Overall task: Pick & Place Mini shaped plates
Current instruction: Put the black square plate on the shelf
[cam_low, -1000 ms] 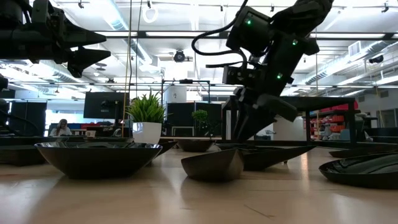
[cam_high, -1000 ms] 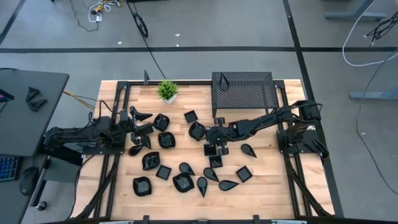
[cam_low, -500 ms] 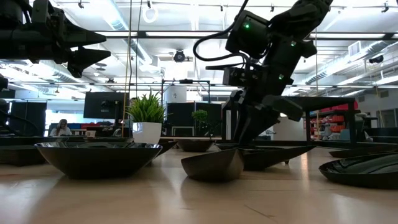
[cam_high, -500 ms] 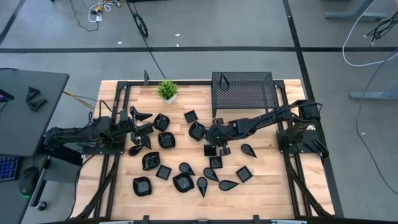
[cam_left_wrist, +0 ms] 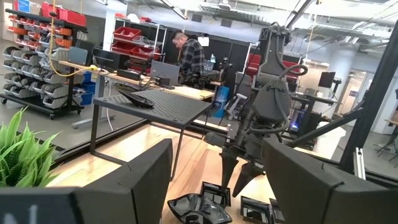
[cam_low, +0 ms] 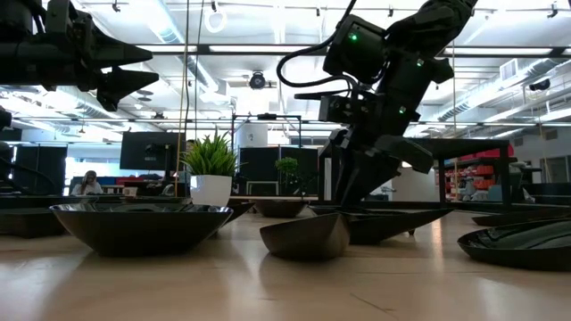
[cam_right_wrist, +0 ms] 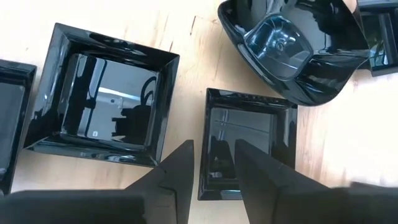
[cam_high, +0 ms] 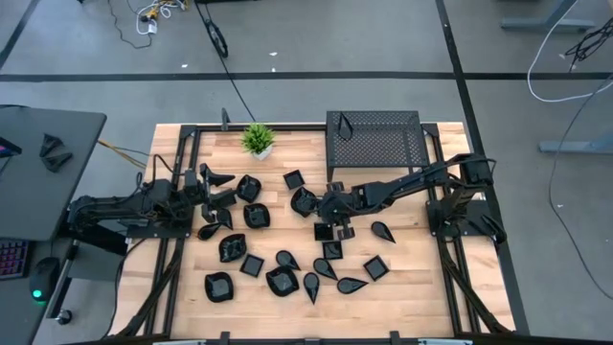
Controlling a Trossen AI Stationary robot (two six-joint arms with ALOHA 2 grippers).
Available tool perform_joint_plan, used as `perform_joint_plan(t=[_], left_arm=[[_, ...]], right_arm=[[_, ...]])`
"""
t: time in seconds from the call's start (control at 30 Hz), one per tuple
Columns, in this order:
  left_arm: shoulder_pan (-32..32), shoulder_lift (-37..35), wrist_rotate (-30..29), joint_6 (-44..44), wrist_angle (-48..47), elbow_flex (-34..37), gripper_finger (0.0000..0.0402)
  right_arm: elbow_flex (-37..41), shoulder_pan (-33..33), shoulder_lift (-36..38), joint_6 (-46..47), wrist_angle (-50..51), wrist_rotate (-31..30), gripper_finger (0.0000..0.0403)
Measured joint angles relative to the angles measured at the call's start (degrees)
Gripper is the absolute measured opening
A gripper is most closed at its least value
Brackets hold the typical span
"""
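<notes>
Several glossy black mini shaped plates lie scattered on the wooden table. My right gripper reaches down at mid-table onto a small square plate, which rests flat on the wood beside a larger square plate and a rounded one. From the low view the right gripper points steeply down among the plates. My left gripper waits open and raised at the table's left, with nothing between its fingers. My right gripper has the small square plate's side rim between its two fingers, one finger inside the dish and one outside. The fingers come from above, slanting down from the table's right. The plate lies flat on the table.
A small green potted plant stands at the far edge. A black perforated rack stands at the far right with one plate on it. More plates crowd the near middle. A person is in the room beyond.
My right gripper has turned a little about its wrist while staying in place over the small square plate. The plates lie where they were.
</notes>
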State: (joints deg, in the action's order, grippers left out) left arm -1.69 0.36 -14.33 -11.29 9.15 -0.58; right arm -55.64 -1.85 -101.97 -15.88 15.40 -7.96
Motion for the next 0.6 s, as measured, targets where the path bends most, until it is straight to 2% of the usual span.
perform_joint_plan(t=[0.4,0.6], left_arm=[[0.0,0.0,0.0,0.0,0.0,0.0,0.0252],[0.0,0.0,0.0,0.0,0.0,0.0,0.0252]], right_arm=[[0.0,-0.1,-3.3,1.9,-2.6,-0.1,0.0115],[0.0,-0.1,-3.5,3.5,-3.2,-0.1,0.0074]])
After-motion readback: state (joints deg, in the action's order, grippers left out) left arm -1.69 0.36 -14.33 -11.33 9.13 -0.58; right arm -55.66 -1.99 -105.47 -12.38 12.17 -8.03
